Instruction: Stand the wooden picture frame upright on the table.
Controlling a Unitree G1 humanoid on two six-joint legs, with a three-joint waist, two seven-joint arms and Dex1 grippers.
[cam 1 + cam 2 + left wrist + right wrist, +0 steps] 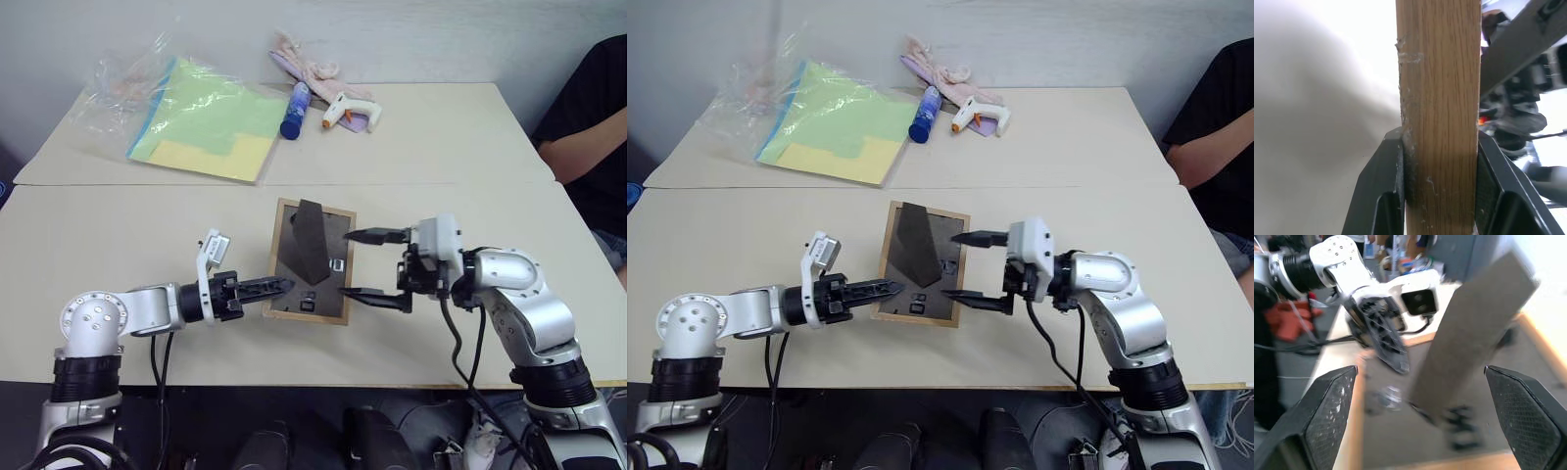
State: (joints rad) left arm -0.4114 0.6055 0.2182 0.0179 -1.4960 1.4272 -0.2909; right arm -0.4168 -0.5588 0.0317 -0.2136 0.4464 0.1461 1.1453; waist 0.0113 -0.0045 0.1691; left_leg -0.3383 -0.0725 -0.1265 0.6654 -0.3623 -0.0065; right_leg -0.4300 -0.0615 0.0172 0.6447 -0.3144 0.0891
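The wooden picture frame (294, 257) faces me back side up over the near half of the table (127, 235), its dark grey backing showing and the easel stand (312, 240) folded out. My left gripper (282, 285) is shut on the frame's lower left edge; the left wrist view has the light-wood rail (1440, 98) clamped between both fingers (1386, 196). My right gripper (345, 263) stands open at the frame's right edge, one finger above the other, gripping nothing. The right wrist view looks across the stand (1469, 342) at the left gripper (1388, 345).
On the far half of the table lie yellow-green paper sheets (211, 122) in a clear bag, a blue bottle (295, 110), a glue gun (348, 113) and a pink cloth (304, 61). A person's arm (573, 152) rests at the right edge.
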